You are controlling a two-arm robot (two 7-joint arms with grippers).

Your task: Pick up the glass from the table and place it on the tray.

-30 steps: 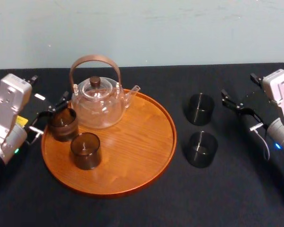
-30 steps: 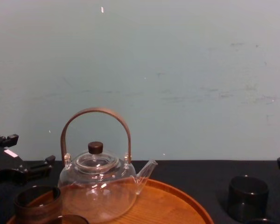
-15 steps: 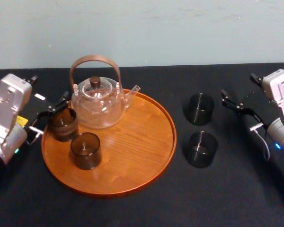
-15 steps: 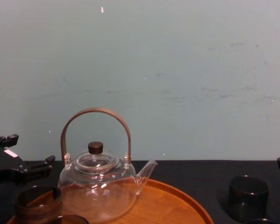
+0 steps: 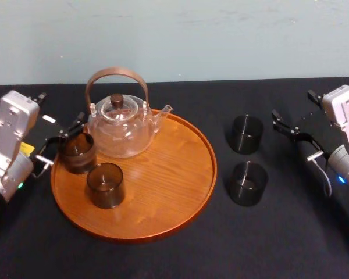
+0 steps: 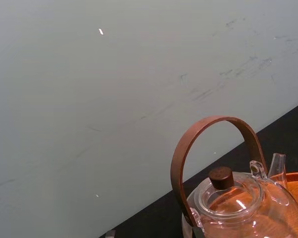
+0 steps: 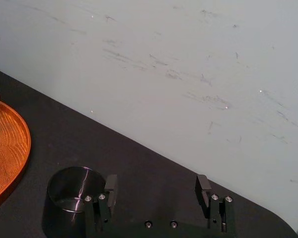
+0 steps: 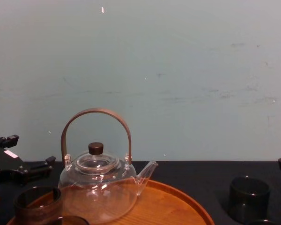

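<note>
left gripper [image 5: 61, 139] at frame left, fingers spread wide, just beside glass [image 5: 77, 152] upright at tray [image 5: 163, 195] left rim. teapot [image 5: 119, 131], second glass [image 5: 105, 185] on tray. third glass [image 5: 246, 133], fourth glass [image 5: 248, 183] on table [image 5: 174, 261], centre-right. right gripper [image 7: 156, 182] far right, wide open, empty.

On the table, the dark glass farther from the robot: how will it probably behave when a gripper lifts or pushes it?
The far glass looks rigid but likely breakable, being thin-walled. Its smooth, straight wall is probably slippery. Short and wide, standing upright, it seems unlikely to tip if pushed.

Teapot [image 5: 117, 125] on tray [image 5: 163, 197] — two glasses [image 5: 246, 135] to its right.
</note>
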